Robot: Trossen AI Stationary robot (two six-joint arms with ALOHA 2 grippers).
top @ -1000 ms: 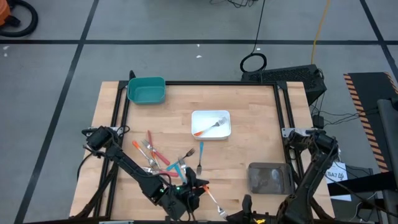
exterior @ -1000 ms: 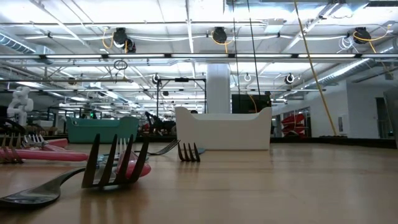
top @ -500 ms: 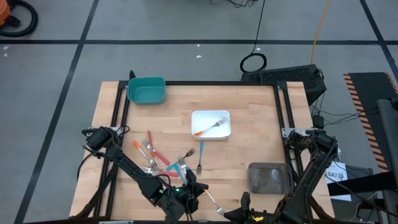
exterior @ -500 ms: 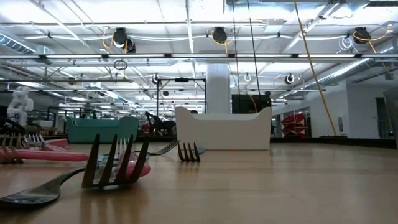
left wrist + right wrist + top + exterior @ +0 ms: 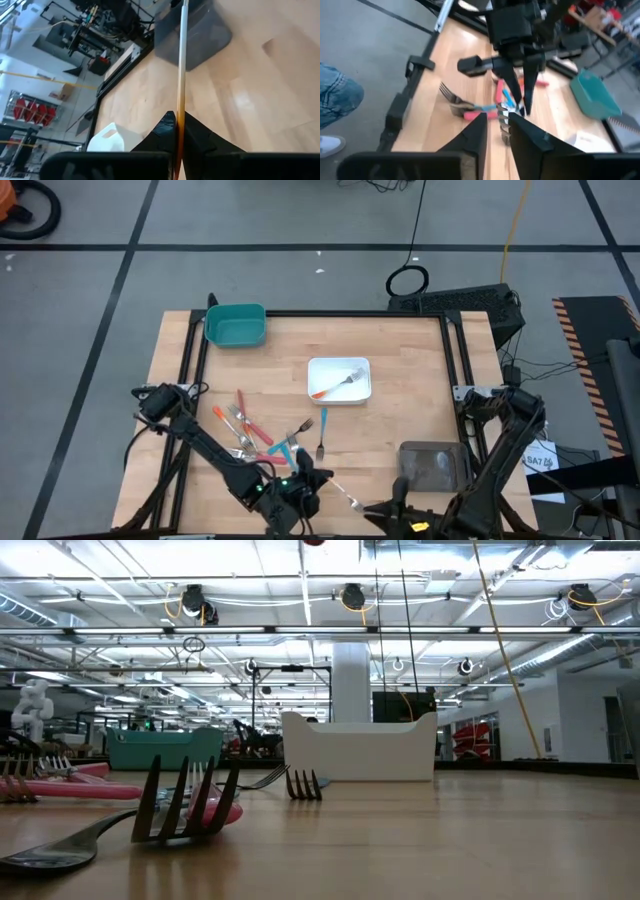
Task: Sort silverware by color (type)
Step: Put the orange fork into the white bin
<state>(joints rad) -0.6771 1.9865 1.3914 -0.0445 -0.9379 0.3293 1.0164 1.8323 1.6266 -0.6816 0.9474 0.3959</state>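
Note:
My left gripper hangs near the table's near edge, shut on an orange-handled fork whose silver shaft runs out toward my right gripper. My right gripper is open. The fork's head stands at its fingertips; whether they touch it I cannot tell. More silverware with red, orange and blue handles lies flat in a loose heap on the table. A blue-handled fork lies beside the heap. One orange-handled fork lies in the white tray. My left gripper pinches the fork's orange handle between its two fingers. The fork runs straight out along the fingers, which slant down toward the table's near right. It hangs clear of the table with its silver head end away from the fingers.
A teal tray stands at the far left corner and a grey tray at the near right, close to my right arm. Bare wood lies between the white tray and the grey tray. A black frame rail runs along the table's sides.
In the high view my left gripper's fingers have drawn together on the fork's handle. The fork's head end has swung a little away from the near edge. My right gripper has rolled about its own line beside the fork's head.

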